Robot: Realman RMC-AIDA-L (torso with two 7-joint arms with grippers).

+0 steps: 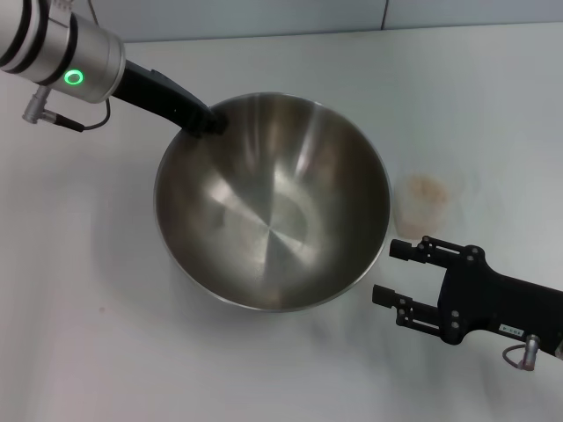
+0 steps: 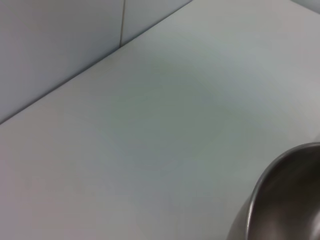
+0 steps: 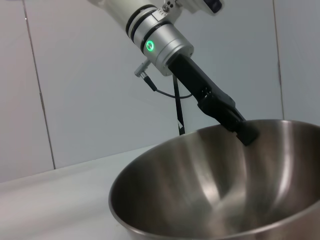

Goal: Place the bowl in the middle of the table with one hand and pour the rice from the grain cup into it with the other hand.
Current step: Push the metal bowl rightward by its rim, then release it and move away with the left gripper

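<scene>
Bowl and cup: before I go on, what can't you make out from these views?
- Left gripper: its fingertips pinch the bowl rim in the head view; the outer finger is hidden.
- Cup: head view only; the rice level is too faint to judge.
- Bowl: cut off by the edges in both wrist views.
- Right gripper: open, short of the cup.

A plain white tabletop (image 1: 106, 352) fills nearly the whole head view, smooth and matte, with soft grey shadows lying on it under even, diffuse light. Along its far edge rises a pale bluish-grey wall (image 1: 264, 16) of large panels or tiles, split by thin vertical seams (image 3: 39, 90). Where the tabletop meets the wall there is a straight dark joint (image 2: 75, 75), possibly a narrow gap.
</scene>
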